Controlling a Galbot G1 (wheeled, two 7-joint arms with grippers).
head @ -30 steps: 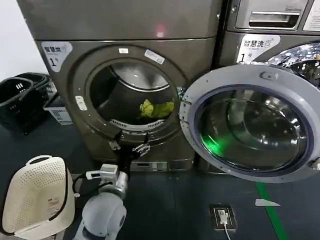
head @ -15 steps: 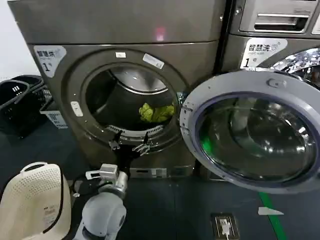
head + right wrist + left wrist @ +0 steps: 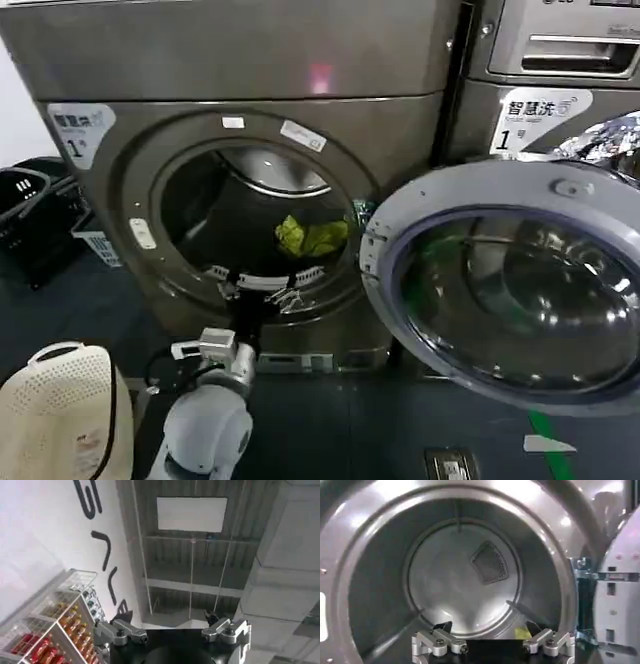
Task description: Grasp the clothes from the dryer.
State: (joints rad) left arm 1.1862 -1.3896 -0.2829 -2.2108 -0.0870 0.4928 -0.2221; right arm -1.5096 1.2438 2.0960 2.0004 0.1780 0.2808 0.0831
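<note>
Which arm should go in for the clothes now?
Left. Its open gripper sits at the dryer opening's lower rim, facing the drum, with the clothes just beyond. The right gripper points at the ceiling.

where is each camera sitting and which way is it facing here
Head view: high on the robot, facing forward and down at the dark grey-brown metallic dryer with its round door swung open; the left arm reaches to the drum's lower rim.
Left wrist view: at the drum mouth, facing into the drum; the open left gripper frames the view.
Right wrist view: facing up at the ceiling and a stocked shelf; the open right gripper shows.
Shared: head and left wrist views both show the small yellow-green bundle of clothes.
</note>
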